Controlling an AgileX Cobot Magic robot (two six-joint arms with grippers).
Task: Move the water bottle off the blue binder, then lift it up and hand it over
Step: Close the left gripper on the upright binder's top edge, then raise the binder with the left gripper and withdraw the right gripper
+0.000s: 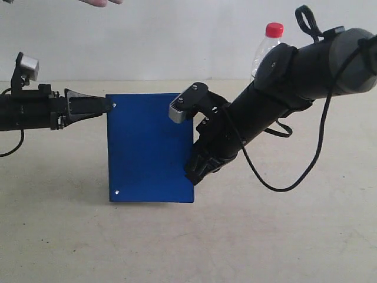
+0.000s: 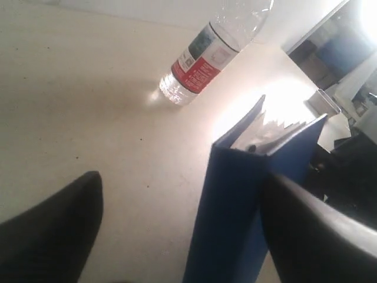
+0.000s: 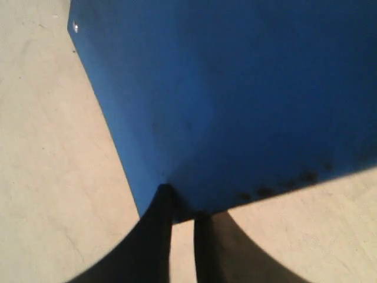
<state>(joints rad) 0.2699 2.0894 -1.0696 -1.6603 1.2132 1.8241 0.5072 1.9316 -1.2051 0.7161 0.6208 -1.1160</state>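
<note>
binder (image 1: 150, 147) centre | water bottle (image 1: 264, 52) behind it, rightward (on table (image 1: 59, 236))

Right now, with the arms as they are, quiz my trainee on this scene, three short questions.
1. True or false: the water bottle lies on the blue binder.
2. Which gripper pinches the binder's edge? A left, B right, C neither.
3. Fill in: the bottle's cap is ____.
Key: 1 false, it stands on the table; 2 B, the right gripper; 3 red.
</note>
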